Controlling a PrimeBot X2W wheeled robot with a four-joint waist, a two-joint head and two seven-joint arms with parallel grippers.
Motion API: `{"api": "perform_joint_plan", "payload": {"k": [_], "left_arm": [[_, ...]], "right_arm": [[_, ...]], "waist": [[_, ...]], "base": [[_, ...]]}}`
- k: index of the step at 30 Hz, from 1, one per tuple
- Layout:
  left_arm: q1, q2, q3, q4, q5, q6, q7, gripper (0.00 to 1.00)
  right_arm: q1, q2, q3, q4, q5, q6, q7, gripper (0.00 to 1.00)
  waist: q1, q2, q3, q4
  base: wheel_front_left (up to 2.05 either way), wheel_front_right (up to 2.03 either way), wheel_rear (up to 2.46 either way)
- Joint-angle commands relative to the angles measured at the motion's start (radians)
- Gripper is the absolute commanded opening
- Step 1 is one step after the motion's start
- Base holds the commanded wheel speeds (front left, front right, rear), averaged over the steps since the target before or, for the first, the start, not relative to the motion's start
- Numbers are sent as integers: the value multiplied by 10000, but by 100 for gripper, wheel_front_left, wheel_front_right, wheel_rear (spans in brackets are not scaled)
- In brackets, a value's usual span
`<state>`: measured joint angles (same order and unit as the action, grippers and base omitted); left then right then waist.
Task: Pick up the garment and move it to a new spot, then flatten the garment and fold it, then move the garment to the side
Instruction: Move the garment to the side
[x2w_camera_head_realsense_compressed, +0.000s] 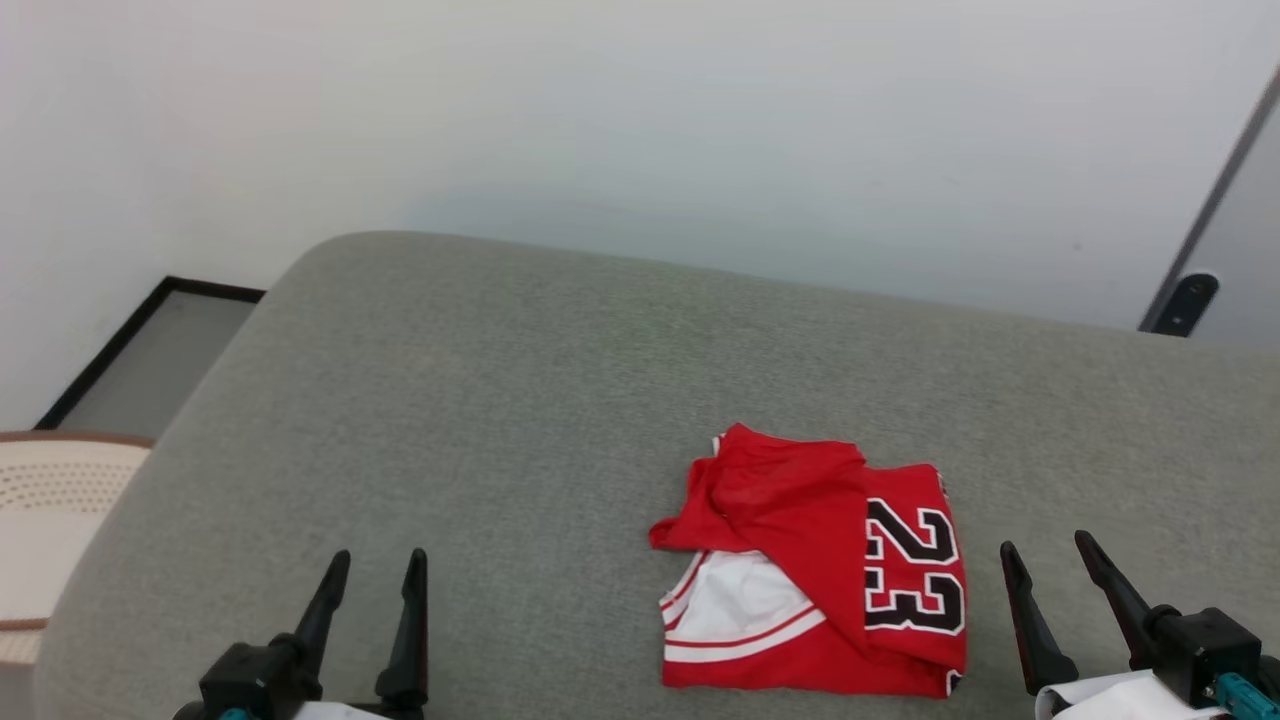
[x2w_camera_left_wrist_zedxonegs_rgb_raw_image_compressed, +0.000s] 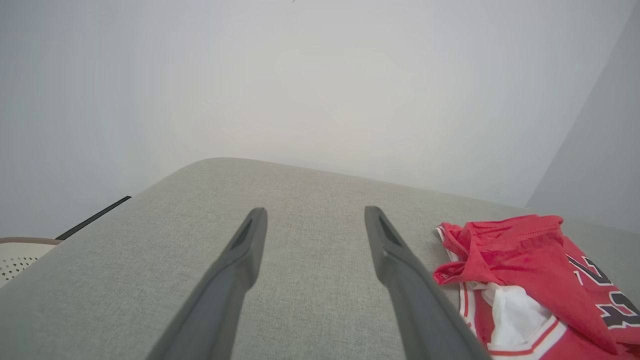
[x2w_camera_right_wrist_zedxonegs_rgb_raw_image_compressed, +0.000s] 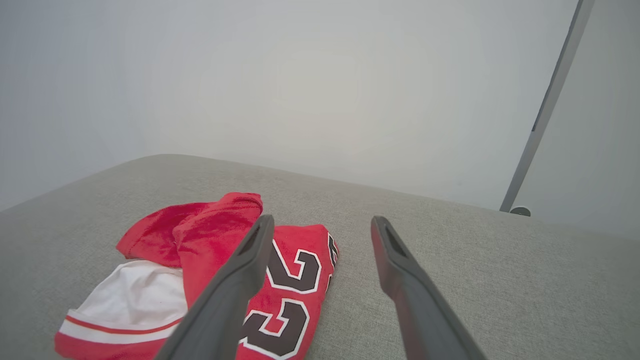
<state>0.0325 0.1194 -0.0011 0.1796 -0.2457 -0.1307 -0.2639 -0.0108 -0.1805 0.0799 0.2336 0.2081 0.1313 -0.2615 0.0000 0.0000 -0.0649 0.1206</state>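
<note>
L pincer (x2w_camera_head_realsense_compressed: 380, 555) wide, empty, R pincer (x2w_camera_head_realsense_compressed: 1044, 541) same, bases cut off, garment (x2w_camera_head_realsense_compressed: 815, 570) bunched btwn, underside hidden

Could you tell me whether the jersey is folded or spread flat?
Folded: the jersey lies doubled into a compact, rumpled bundle, layers overlapping.

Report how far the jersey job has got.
So far: the red jersey with the black 23 lies as a compact, roughly folded bundle on the grey fabric cushion, right of centre. In hand: nothing; the left gripper and right gripper are open, clear of the cloth. Remaining: a red flap is bunched on top, so it may want tidying; whether this is its final spot I cannot tell.
</note>
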Motion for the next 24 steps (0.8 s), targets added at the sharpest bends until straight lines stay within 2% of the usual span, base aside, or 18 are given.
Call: {"api": "perform_joint_plan", "payload": {"k": [1,7,11,14,24], "left_arm": [[139,-18,-19,-33,39,2,1,100],[73,-130,-74,-102,106,2,1,100],[58,-158,-160,-143,123,2,1,100],[-19,-130,-294,-121,132,2,1,100],[-361,-212,-855,58,-25,2,1,100]], "right_arm": [[-48,-54,54,60,14,-13,-45,100],[-180,-172,158,285,103,-13,15,100],[-562,-375,345,542,276,-13,670,100],[-1039,-567,544,844,578,-13,1706,100],[-2695,-1264,1260,2263,1796,-13,6460,100]], "waist": [[0,0,-105,263],[0,0,-82,297],[0,0,6,324],[0,0,128,405],[0,0,760,1124]], "base": [[0,0,0],[0,0,0],[0,0,0],[0,0,0],[0,0,0]]}}
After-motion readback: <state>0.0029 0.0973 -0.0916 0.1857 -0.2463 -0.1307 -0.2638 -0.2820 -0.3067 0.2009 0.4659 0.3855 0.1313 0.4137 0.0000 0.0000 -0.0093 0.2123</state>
